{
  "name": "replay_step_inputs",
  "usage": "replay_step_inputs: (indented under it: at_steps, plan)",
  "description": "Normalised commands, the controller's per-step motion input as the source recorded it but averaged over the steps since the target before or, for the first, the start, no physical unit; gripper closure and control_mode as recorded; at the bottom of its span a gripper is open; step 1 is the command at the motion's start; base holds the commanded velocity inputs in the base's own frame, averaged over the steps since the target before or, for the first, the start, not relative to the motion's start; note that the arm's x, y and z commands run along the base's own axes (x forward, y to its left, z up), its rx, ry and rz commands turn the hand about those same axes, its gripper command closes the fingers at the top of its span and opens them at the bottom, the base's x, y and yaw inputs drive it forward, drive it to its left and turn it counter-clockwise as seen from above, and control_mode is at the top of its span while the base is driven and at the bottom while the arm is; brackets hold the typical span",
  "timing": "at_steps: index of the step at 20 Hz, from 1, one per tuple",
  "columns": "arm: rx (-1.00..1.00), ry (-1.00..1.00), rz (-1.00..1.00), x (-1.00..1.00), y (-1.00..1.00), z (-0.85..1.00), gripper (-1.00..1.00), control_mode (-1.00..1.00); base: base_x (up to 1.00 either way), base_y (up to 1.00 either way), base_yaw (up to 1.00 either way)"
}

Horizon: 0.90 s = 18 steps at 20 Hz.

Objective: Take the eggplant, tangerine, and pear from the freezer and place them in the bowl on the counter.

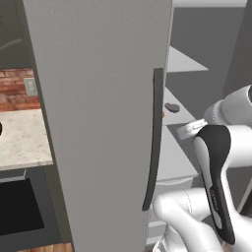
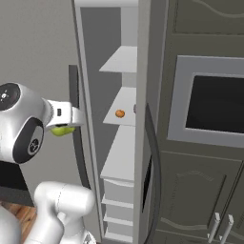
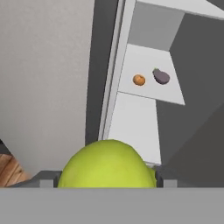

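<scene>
With our pincer (image 3: 107, 186) clamped on the round yellow-green pear (image 3: 106, 164), the beige speckled bench (image 1: 22, 140) lies left, past the tall light-grey freezer's (image 1: 98, 123) door.

In the hand view the pear (image 3: 107, 164) is cut off along its underside, and the tips of the tool (image 3: 107, 180) show on both sides of it, left and right. In the right base view the pear (image 2: 63, 130) shows as a sliver under the white wrist, the rest covered. In the left base view the closed freezer (image 1: 98, 123) door hides part of the shelves; the eggplant (image 1: 172, 107) is small and its stem cannot be made out, and the tangerine (image 1: 163, 115) is a mere speck at the door handle's edge. The desk (image 1: 22, 140) is cut off by the left edge.
</scene>
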Motion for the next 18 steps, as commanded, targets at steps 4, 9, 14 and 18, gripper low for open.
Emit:
replay_step_inputs:
  at_steps: [4,9,14,18]
  plan:
    - [0.02,0.0,0.0,-0.31,0.0,-0.01,1.0,-1.0,0.0,0.0,0.0]
    - [0.0,0.0,0.0,-0.07,0.0,-0.02,1.0,1.0,-0.29,0.39,0.0]
    - [0.0,0.0,0.0,0.0,0.0,0.0,1.0,1.0,-0.42,1.0,0.0]
    - [0.0,0.0,0.0,0.0,0.0,0.0,1.0,1.0,-0.08,1.0,0.0]
